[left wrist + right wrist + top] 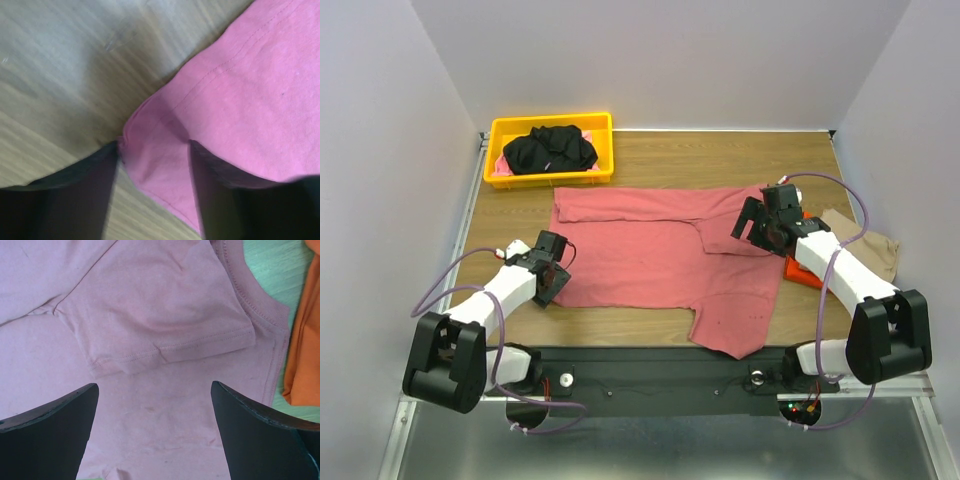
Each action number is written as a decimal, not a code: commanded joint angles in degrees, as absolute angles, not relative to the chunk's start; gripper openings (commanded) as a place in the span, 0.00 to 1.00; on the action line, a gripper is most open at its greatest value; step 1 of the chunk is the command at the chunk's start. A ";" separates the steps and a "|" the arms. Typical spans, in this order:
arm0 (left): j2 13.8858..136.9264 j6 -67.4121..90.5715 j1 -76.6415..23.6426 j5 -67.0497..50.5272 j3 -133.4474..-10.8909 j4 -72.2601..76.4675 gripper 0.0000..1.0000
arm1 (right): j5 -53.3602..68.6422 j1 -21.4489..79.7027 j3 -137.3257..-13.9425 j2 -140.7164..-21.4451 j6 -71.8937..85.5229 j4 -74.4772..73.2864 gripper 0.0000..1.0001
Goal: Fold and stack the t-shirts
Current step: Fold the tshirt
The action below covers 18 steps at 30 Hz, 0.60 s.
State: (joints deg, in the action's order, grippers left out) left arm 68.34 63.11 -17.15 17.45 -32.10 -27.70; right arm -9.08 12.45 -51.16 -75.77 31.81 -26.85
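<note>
Claws are both gaping: left claw [154, 145] straddling a corner of the dusty-red t-shirt [640, 250], right claw [153, 386] hovering over its folded sleeve [165, 315].

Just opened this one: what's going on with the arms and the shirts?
Two arms are working on the dusty-red t-shirt, spread flat on the table. The left gripper straddles its near left corner, fingers either side of the cloth, not clamped. The right gripper hangs open over the sleeve folded in beside the collar. A black t-shirt lies bunched in the yellow bin; a tan t-shirt and an orange cloth lie at the right. Nothing is stacked yet.
</note>
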 commanded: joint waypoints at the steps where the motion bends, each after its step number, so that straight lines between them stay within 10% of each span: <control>1: 70.67 64.86 -16.96 18.37 -30.59 -28.65 0.55 | -10.37 12.31 -51.42 -74.79 32.78 -26.01 1.00; 7: 65.04 65.30 -16.96 18.81 -29.71 -29.53 0.35 | -9.76 12.22 -51.15 -74.88 32.87 -26.10 1.00; 10: 63.64 65.30 -16.96 18.72 -29.88 -30.14 0.02 | -8.10 12.22 -50.80 -73.83 32.52 -26.98 1.00; 18: 59.86 64.25 -16.96 19.60 -30.50 -29.18 0.00 | -4.56 23.26 -46.50 -65.83 31.73 -34.09 1.00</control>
State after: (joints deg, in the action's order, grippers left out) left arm 62.83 64.60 -17.15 17.78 -30.39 -28.56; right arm -5.74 14.63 -46.94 -69.56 32.42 -29.26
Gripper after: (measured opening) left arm 0.047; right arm 0.998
